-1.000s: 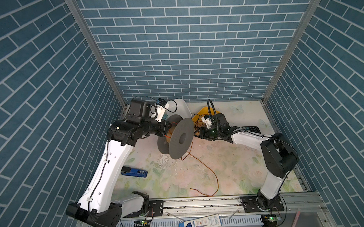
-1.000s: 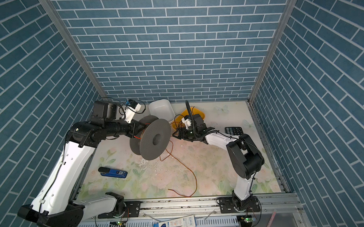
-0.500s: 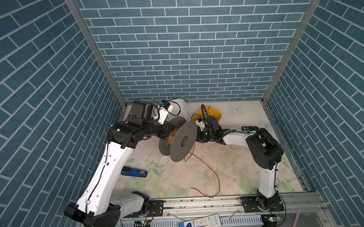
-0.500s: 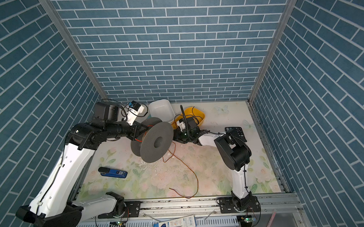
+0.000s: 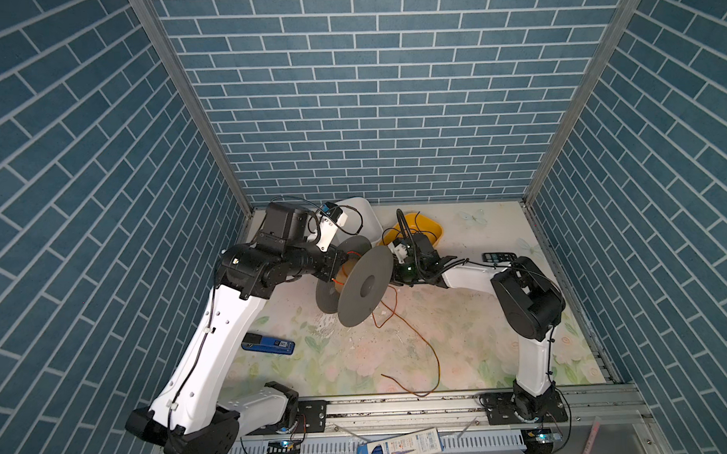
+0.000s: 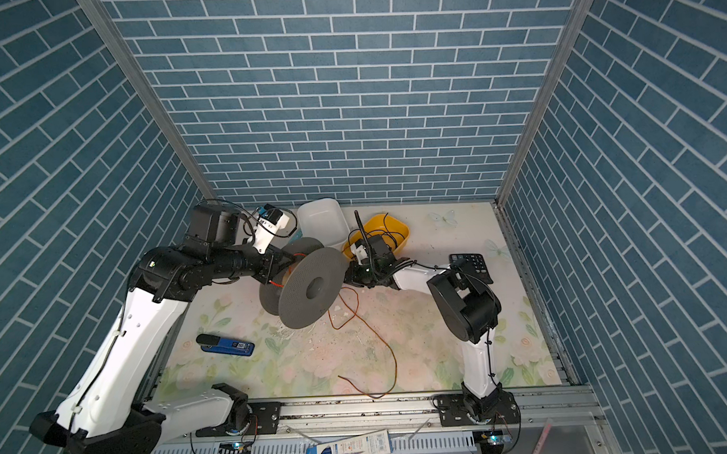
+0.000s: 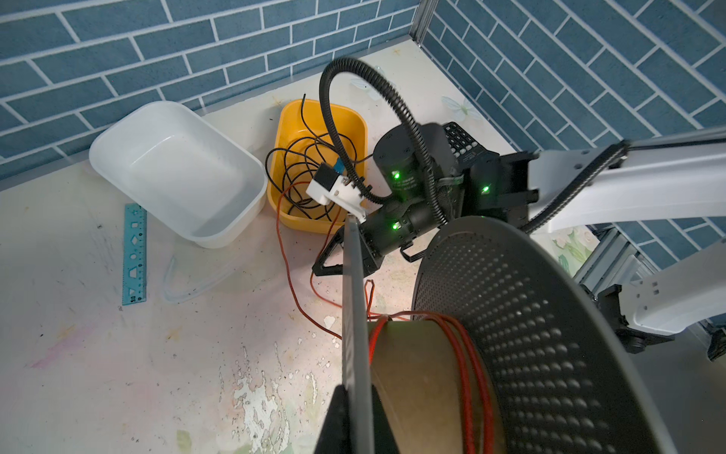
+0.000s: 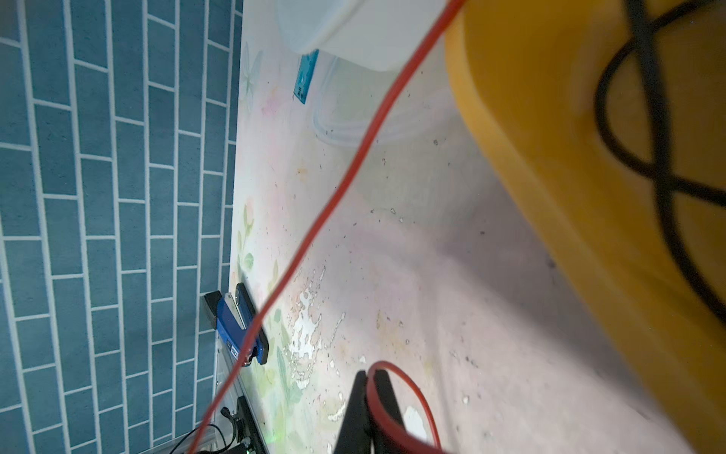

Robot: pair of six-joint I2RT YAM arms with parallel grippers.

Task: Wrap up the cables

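– Claws, top view?
– My left claw (image 5: 337,264) clamps the spool (image 5: 366,284); my right claw (image 5: 398,276) sits just behind it. Cable (image 5: 437,367) trails over the table (image 5: 474,336).
– Left wrist?
– Cable (image 7: 467,377) turns lie on the spool's core.
– Right wrist?
– Right claw (image 8: 369,377) pinched on cable (image 8: 334,204).

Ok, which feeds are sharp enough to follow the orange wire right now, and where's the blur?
Right wrist view: yellow tub looms out of focus; orange wire soft but traceable into the shut right gripper. Left wrist view: crisp, wire turns on the spool clear. Both top views: sharp, evenly lit, walls flare outward with the wide lens, wire thin.
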